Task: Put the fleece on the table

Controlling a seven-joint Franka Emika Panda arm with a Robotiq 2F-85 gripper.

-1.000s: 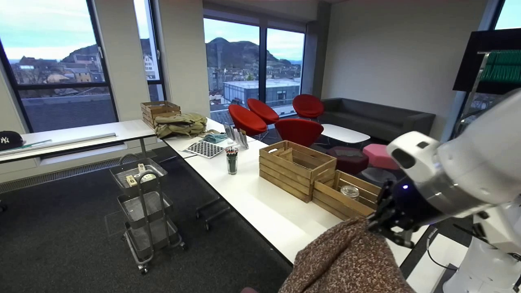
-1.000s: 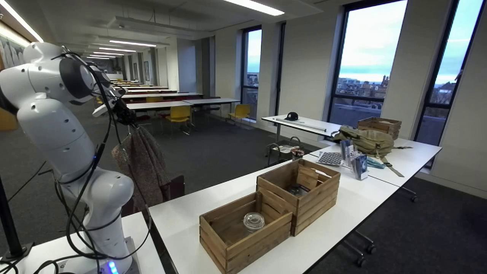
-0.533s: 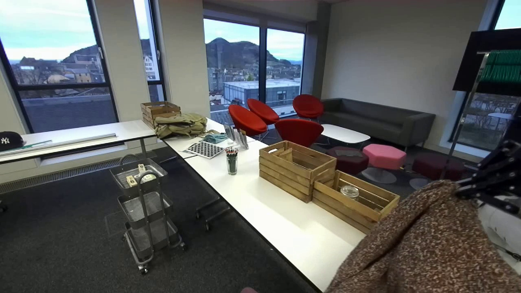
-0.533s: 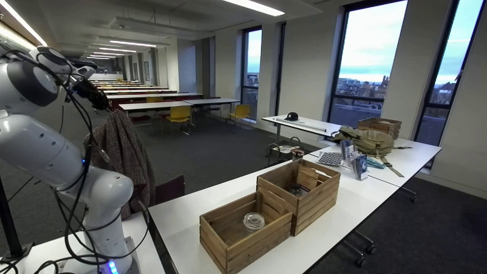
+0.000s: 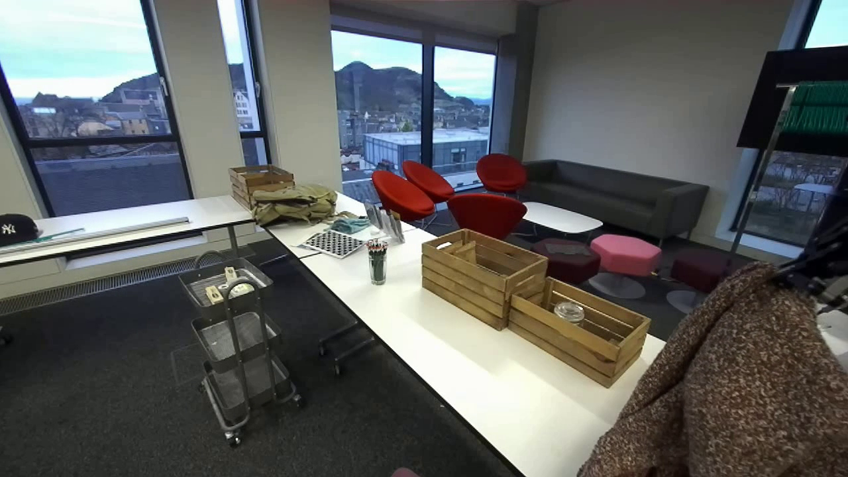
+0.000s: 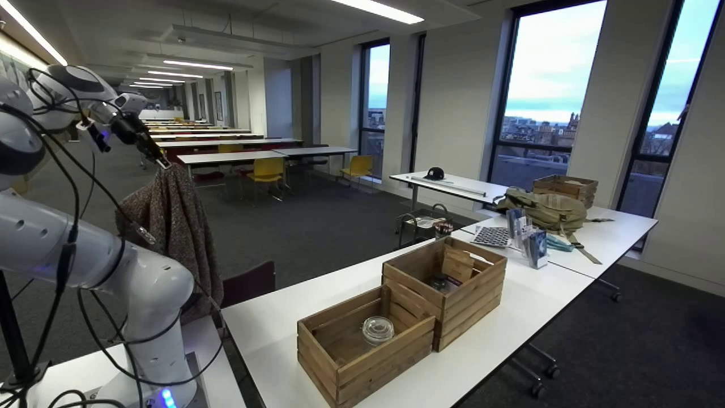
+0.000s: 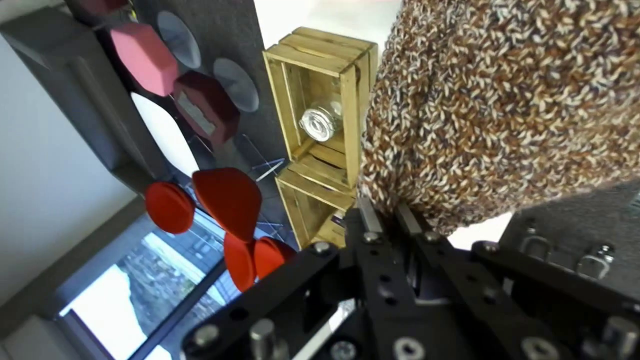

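The fleece is a brown, speckled knitted garment (image 5: 742, 391). It hangs in loose folds from my gripper, and it also shows in an exterior view (image 6: 173, 221) and fills the upper right of the wrist view (image 7: 495, 110). My gripper (image 7: 387, 215) is shut on an edge of it, with cloth between the fingertips. In an exterior view the gripper (image 6: 163, 163) stands high, beside the robot's base. The white table (image 5: 424, 331) is in both exterior views; the fleece hangs by its near end. The fleece's lower end is partly hidden, so I cannot tell whether it touches anything.
A larger wooden crate (image 5: 480, 281) and a smaller one (image 5: 576, 344) holding a glass jar (image 6: 378, 330) stand on the table. A cup of pencils (image 5: 377, 262), a checkered board (image 5: 334, 243) and a backpack (image 6: 544, 209) lie farther along. A dark red chair (image 6: 255, 286) stands beside the table.
The arm has drawn back toward its base and carried the hanging fleece away from the crates. The gripper has stayed shut on it. The crates and the table things have not moved.
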